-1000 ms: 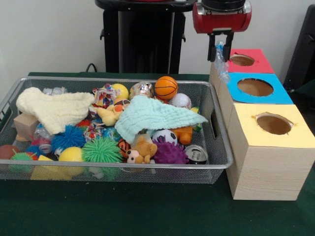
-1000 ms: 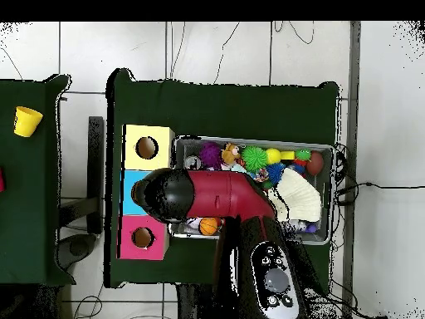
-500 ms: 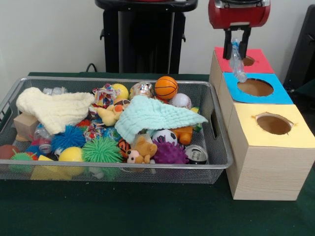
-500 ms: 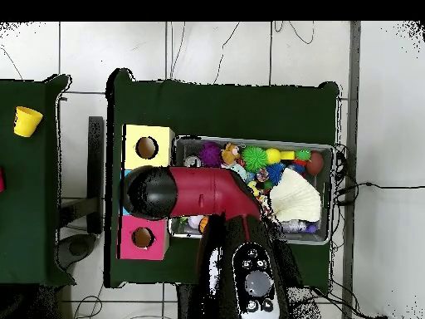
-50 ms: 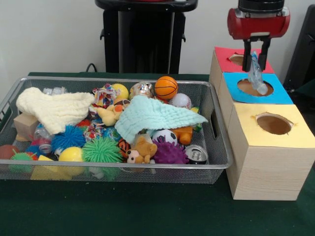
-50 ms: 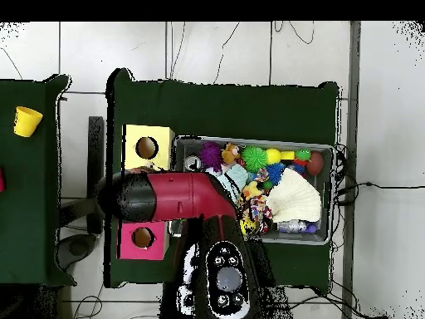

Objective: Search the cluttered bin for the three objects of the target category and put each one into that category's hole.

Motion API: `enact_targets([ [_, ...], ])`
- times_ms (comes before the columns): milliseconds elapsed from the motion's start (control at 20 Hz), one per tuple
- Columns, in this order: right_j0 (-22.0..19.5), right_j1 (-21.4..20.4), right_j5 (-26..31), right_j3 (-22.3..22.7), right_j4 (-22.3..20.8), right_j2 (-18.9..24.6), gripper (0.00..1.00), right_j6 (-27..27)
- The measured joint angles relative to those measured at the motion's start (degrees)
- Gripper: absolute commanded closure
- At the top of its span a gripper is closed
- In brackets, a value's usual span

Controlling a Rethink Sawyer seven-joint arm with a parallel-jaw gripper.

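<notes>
Blue hole (image 5: 252,87) open below hand (image 5: 257,51); bin (image 5: 216,129) crammed, cloths on top

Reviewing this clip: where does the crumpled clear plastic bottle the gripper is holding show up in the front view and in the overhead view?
Front view: the plastic bottle hangs from the gripper at upper right, over the blue box's hole.
Overhead view: not visible; the red arm covers the blue box, between the yellow box and the pink box.
Shared landmark: the yellow box's hole, at the row's end.
</notes>
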Motion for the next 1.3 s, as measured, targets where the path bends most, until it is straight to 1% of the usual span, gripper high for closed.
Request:
enact_targets([
  [200, 1.09, 0.96, -4.56, 0.93, 1.01, -0.67, 1.0, 0.14],
  [350, 1.86, 1.84, -6.65, 2.12, 1.83, -1.47, 1.0, 0.14],
  [700, 2.77, 1.86, -6.71, 4.26, 3.33, -2.98, 1.0, 0.14],
  [1000, 2.75, 1.75, -6.86, 5.34, 5.01, -3.22, 1.0, 0.14],
  [1300, 2.56, 1.58, -8.56, 6.65, 6.48, -3.22, 1.0, 0.14],
])
